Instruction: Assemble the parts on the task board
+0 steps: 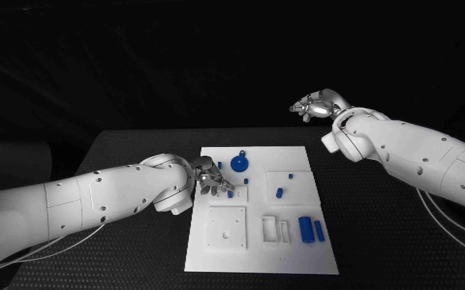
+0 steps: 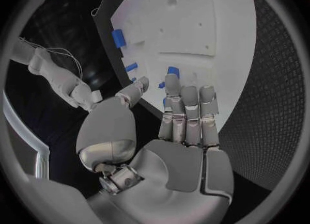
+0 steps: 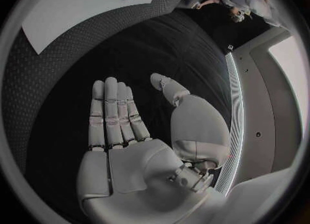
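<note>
Black table [image 1: 145, 143]: blue parts [image 1: 310, 228] lie loose on the task board [image 1: 261, 260], so assembly appears barely begun. Left hand [image 1: 210, 177] hovers with fingers spread, holding nothing, over a small peg [image 1: 230, 194]; right hand [image 1: 315, 107] is raised well clear, released.

Smooth, seemingly plastic task board [image 1: 254, 250]

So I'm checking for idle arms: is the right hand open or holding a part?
Open. The right hand shows a bare palm and straight, spread fingers, raised off the task board.

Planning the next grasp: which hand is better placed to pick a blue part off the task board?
Left. The left hand hovers over the task board, fingers spread beside a small blue part. The right hand is raised beyond the board's far edge, open, holding nothing.
</note>
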